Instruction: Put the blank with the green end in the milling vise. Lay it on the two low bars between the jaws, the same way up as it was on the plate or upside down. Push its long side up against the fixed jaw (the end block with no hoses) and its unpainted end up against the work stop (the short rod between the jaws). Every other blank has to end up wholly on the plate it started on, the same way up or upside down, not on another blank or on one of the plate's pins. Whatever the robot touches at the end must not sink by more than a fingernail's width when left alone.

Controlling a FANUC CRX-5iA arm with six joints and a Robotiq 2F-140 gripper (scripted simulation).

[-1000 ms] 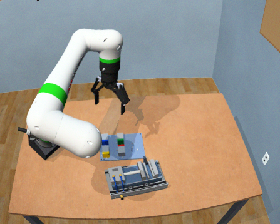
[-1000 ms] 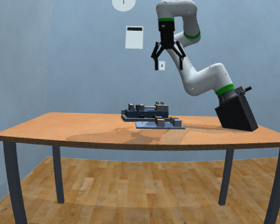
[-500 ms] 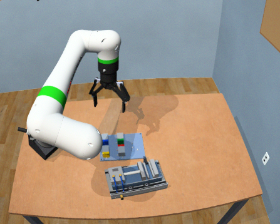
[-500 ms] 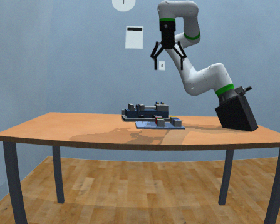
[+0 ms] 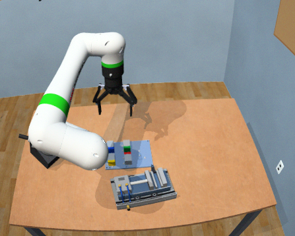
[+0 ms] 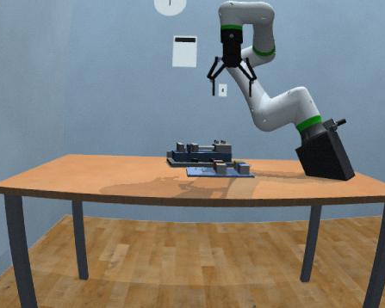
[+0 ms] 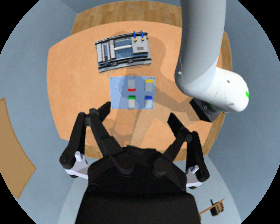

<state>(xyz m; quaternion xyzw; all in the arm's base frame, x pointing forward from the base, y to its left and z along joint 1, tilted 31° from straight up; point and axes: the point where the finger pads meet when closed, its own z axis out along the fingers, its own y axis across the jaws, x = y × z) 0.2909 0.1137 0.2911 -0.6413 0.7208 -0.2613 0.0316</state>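
Blue-grey walls and a plank floor surround the wooden table (image 5: pixel 201 138) (image 6: pixel 116 178) (image 7: pixel 71 100), where the vise (image 5: pixel 143 188) (image 6: pixel 202 156) (image 7: pixel 123 51) sits beside the blue plate (image 5: pixel 140 145) (image 6: pixel 198 174) (image 7: pixel 116 104). I hold my gripper (image 5: pixel 115 115) (image 6: pixel 232 95) (image 7: pixel 140 112) high above the table, its fingers spread wide apart with nothing between them. On the plate, outside the vise, lies the block with the green end (image 5: pixel 127 145) (image 7: pixel 132 103), its painted end facing the red end of another block (image 5: pixel 128 159) (image 6: pixel 220 168) (image 7: pixel 131 83), while the blue-ended block (image 5: pixel 111 145) (image 7: pixel 148 103) and the yellow-ended block (image 5: pixel 111 159) (image 7: pixel 149 86) make a second row beside them.
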